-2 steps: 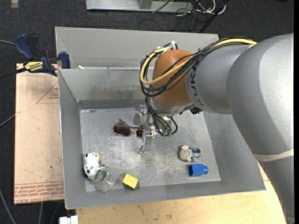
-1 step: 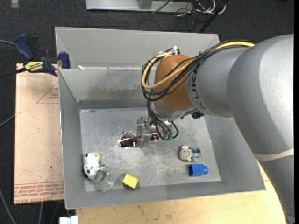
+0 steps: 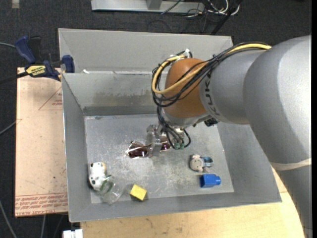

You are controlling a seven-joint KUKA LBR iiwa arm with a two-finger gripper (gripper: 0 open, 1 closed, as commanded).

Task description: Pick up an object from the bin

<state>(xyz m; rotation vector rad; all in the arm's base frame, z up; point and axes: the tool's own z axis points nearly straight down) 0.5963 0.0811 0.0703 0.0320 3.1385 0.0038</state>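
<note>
A grey metal bin (image 3: 74,133) is seen from above. The gripper (image 3: 157,142) is lowered to the bin floor near the middle of the frame, beneath the arm's orange wrist cover (image 3: 185,90). A shiny dark-red object (image 3: 137,151) lies just to the lower left of the gripper, apparently touching it. Whether the gripper is spread or closed cannot be told. At lower right, a small round beige piece (image 3: 197,162) and a blue block (image 3: 210,180) are seen close together. At lower left are a white-and-green toy (image 3: 97,174), a clear plastic item (image 3: 111,192) and a yellow block (image 3: 138,193).
</note>
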